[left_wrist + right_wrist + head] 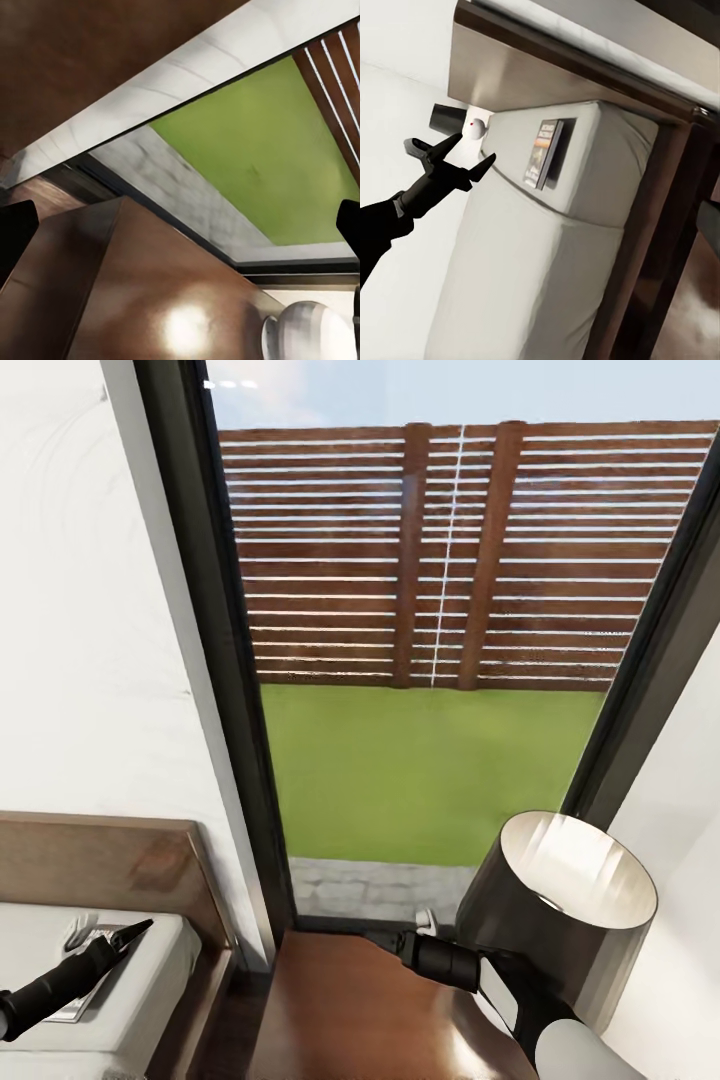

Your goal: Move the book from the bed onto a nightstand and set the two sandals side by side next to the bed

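- Book step in hand: my left tool, fingers spread wide, hovers over the pale grey mattress near the small dark paperback book.
- Next: close on it, carry it to the glossy dark brown nightstand.
- Right tool: empty, beside the lamp.

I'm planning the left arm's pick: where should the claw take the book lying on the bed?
Probably one long edge of the book, pinched across its thin thickness, the left claw coming down from above. It lies flat on the mattress near the headboard, so only its edges offer purchase.
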Available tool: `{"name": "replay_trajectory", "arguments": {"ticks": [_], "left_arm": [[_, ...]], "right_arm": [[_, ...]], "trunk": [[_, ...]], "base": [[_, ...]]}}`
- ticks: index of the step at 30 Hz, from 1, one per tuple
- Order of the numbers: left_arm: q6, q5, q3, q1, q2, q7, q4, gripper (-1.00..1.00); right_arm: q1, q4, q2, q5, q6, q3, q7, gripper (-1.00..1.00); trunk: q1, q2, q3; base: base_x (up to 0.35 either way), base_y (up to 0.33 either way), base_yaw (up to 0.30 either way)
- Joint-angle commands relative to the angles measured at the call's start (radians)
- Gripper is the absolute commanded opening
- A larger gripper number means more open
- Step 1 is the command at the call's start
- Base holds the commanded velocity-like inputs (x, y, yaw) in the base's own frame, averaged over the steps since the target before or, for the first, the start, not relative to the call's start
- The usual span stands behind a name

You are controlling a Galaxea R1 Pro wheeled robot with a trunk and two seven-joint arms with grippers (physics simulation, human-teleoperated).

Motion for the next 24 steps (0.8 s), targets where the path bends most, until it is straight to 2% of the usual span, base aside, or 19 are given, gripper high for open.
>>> {"name": "replay_trajectory", "arguments": {"ticks": [1, 11, 18, 24], "left_arm": [[0.008, 0.004, 0.002, -0.001, 0.0, -0.002, 0.001, 1.0], [0.008, 0.004, 0.002, -0.001, 0.0, -0.002, 0.001, 1.0], [0.008, 0.004, 0.002, -0.001, 0.0, -0.002, 0.001, 1.0], [0.008, 0.004, 0.002, -0.001, 0.0, -0.002, 0.001, 1.0]], "right_arm": [[0.0, 0.0, 0.0, -0.005, 0.009, -0.001, 0.001, 1.0], [0.0, 0.0, 0.0, -0.005, 0.009, -0.001, 0.001, 1.0], [0.0, 0.0, 0.0, -0.005, 0.009, -0.001, 0.001, 1.0], [0.0, 0.0, 0.0, -0.005, 0.009, -0.001, 0.001, 1.0]], "trunk": [[0.0, -0.001, -0.001], [0.0, -0.001, -0.002], [0.0, -0.001, -0.003], [0.0, -0.001, -0.004]], "base": [[0.0, 0.0, 0.0], [0.0, 0.0, 0.002], [0.0, 0.0, 0.156], [0.0, 0.0, 0.02]]}}
